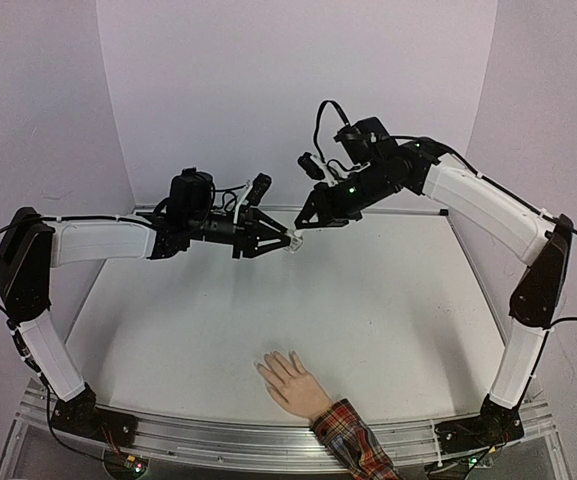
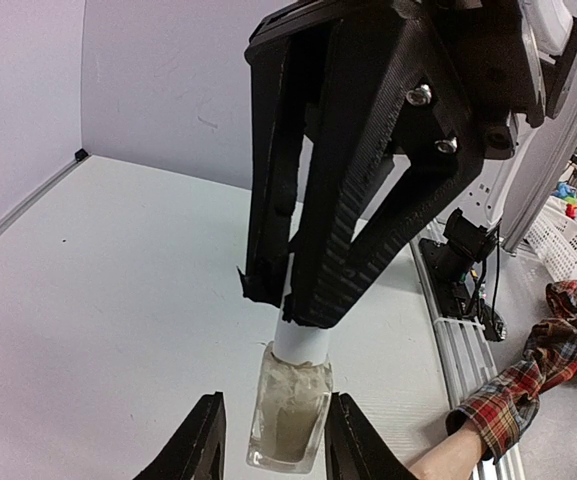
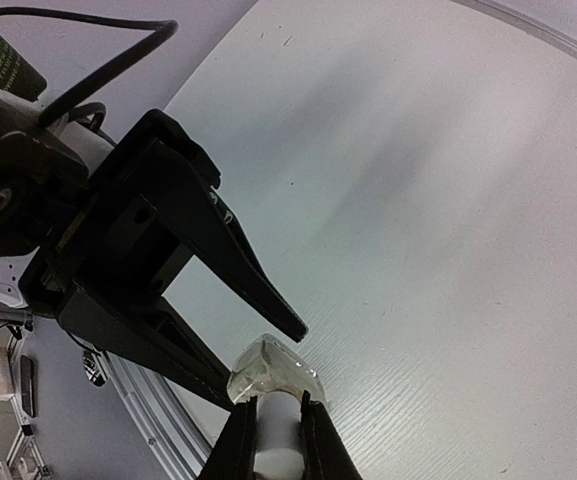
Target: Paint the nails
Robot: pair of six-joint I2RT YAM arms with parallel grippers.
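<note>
The small polish bottle [image 2: 288, 415], clear glass with a white cap [image 2: 301, 343], hangs in mid-air over the table's back half. My right gripper [image 3: 278, 420] is shut on the cap, which shows between its fingers in the right wrist view; it also shows in the top view [image 1: 303, 226]. My left gripper [image 2: 276, 430] stands around the bottle's body. One finger touches the glass, and a gap shows at the other finger. It also shows in the top view [image 1: 284, 240]. The mannequin hand [image 1: 290, 382] lies palm down near the front edge. Its nails are too small to make out.
The red plaid sleeve cuff [image 1: 353, 440] hangs over the table's front rail. It also shows in the left wrist view [image 2: 513, 400]. White walls close the back and sides. The table [image 1: 388, 300] is white.
</note>
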